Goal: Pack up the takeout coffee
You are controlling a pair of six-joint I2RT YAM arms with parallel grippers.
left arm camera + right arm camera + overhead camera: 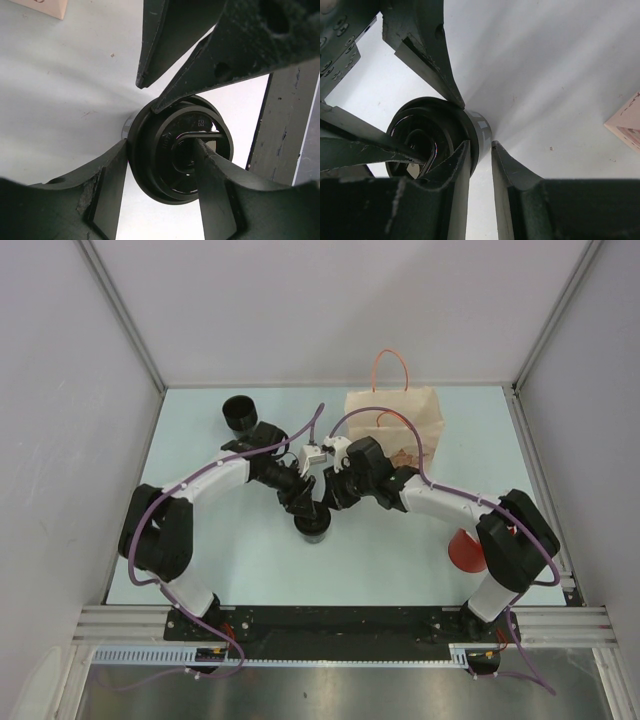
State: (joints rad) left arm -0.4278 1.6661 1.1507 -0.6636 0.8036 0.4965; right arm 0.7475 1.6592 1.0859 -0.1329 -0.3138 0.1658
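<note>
Crowding black lidded cup [313, 528]: both jaws.

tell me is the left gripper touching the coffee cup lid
Touching. The left wrist view shows one finger of the left gripper flush against the lid rim, no gap.

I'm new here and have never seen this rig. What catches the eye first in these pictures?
Both arms meet mid-table over one black lidded cup, with the left claw and right claw crowding its lid from opposite sides. Behind them sits a brown paper bag with orange handles. An open black cup stands at the far left, and a red object peeks out beside the right arm.
</note>
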